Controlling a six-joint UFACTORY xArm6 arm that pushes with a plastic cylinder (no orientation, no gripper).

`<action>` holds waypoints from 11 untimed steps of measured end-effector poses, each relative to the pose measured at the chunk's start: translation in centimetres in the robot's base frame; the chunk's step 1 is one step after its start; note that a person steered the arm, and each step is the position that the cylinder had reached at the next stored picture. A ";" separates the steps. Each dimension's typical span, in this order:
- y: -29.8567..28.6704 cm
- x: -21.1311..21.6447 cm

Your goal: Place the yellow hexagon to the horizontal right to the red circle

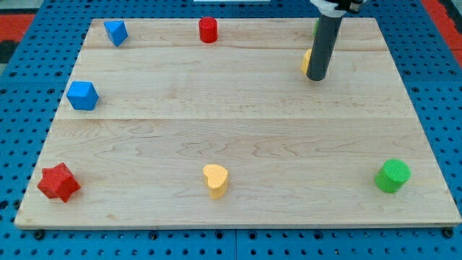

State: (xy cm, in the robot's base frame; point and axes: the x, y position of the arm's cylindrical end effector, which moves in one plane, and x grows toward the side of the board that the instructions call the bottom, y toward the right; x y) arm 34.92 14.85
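Observation:
The red circle (208, 30) stands near the board's top edge, a little left of centre. The yellow hexagon (306, 61) is at the upper right, mostly hidden behind my rod; only its left edge shows. My tip (317, 76) rests on the board just at the hexagon's right and lower side, touching or nearly touching it. A sliver of a green block (315, 29) shows behind the rod above the hexagon. The hexagon lies right of the red circle and somewhat lower in the view.
Two blue blocks sit at the left, one (115, 32) at the top left corner and one (82, 95) lower. A red star (58, 182) is at the bottom left, a yellow heart (216, 180) at the bottom centre, a green cylinder (393, 176) at the bottom right.

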 end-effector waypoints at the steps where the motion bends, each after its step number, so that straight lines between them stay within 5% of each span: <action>1: -0.3 -2.2; 4: 3.8 -5.6; 6: -3.5 -9.0; 11: -7.5 -9.9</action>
